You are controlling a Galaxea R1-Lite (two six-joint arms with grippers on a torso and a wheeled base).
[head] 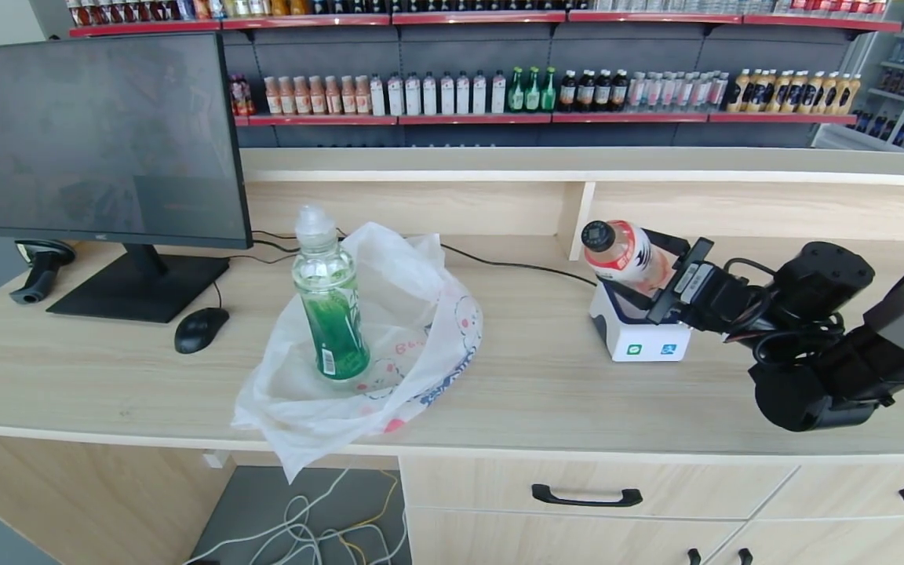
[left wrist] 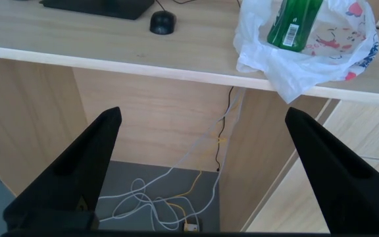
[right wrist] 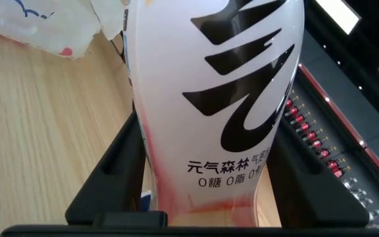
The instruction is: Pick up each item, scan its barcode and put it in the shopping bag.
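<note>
Head view: right gripper [head: 660, 276] is clamped on a white-and-pink bottle [head: 623, 255], holding it tilted, black cap toward the monitor side, just above the white scanner box [head: 639, 336]. Right wrist view shows both fingers hard against the bottle's sides; no barcode visible there, so a missed read looks likely if the code faces away from the scanner window. The grip sits low on a smooth body, so a swing toward the bag could let it slip. Shopping bag [head: 421, 298] lies limp on the counter [head: 546, 392], its mouth slumped open, one flap hanging over the front edge. Inside it a green bottle [head: 332, 306] stands upright, barcode facing the robot. Main risk at drop-in: the second bottle knocks the tall green one over, or drags the loose plastic off the edge. Left gripper [left wrist: 202, 113] is spread wide, holding nothing, below and in front of the counter edge.
</note>
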